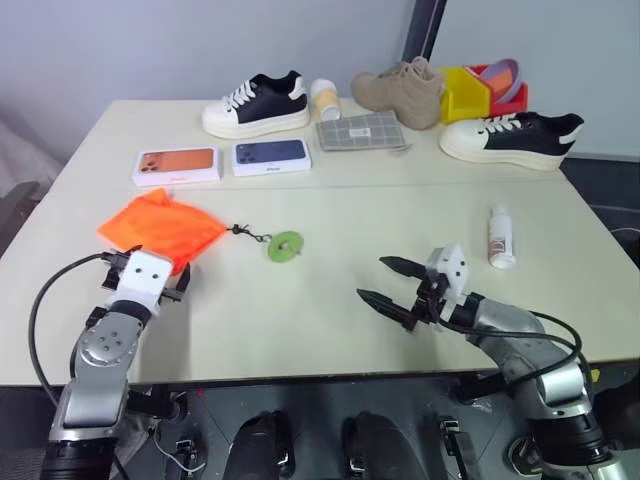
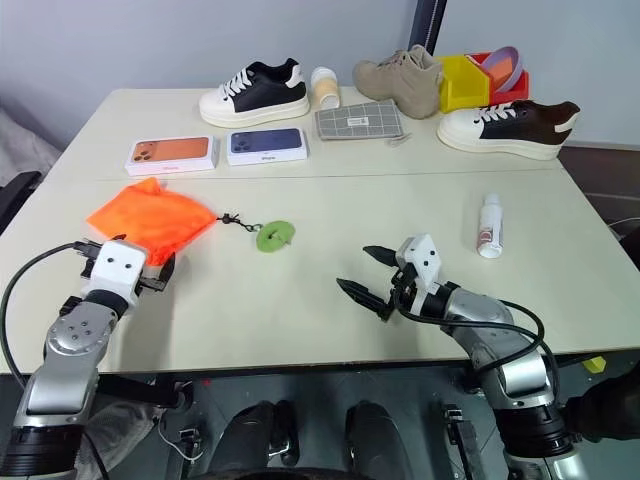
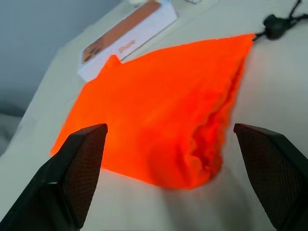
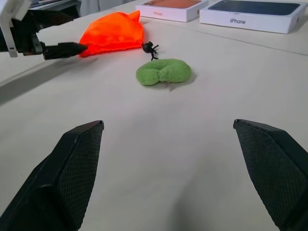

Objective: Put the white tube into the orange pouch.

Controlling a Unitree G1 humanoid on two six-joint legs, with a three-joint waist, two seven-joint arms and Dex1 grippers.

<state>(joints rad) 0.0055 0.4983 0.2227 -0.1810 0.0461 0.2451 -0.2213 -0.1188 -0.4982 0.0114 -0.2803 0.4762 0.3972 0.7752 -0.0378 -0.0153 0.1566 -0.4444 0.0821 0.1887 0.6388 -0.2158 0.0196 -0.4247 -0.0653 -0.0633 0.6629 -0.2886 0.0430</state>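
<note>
The orange pouch (image 1: 160, 228) lies flat at the left of the table, its dark cord running to a green disc (image 1: 285, 245). My left gripper (image 3: 169, 127) hovers just short of the pouch's near edge, open, with the fabric (image 3: 163, 101) between and beyond its fingers. The white tube (image 1: 500, 238) lies on its side at the right of the table, cap away from me. My right gripper (image 1: 373, 279) stands open over the table's middle, pointing left toward the disc (image 4: 163, 71), well left of the tube and holding nothing.
Two phone boxes (image 1: 178, 165) (image 1: 271, 156) lie behind the pouch. Along the far edge stand a black-and-white shoe (image 1: 256, 105), a white-and-tan cup (image 1: 325, 98), a grey grid-patterned pouch (image 1: 360, 131), a tan shoe (image 1: 405, 92), yellow and red bins (image 1: 470, 92) and another shoe (image 1: 512, 138).
</note>
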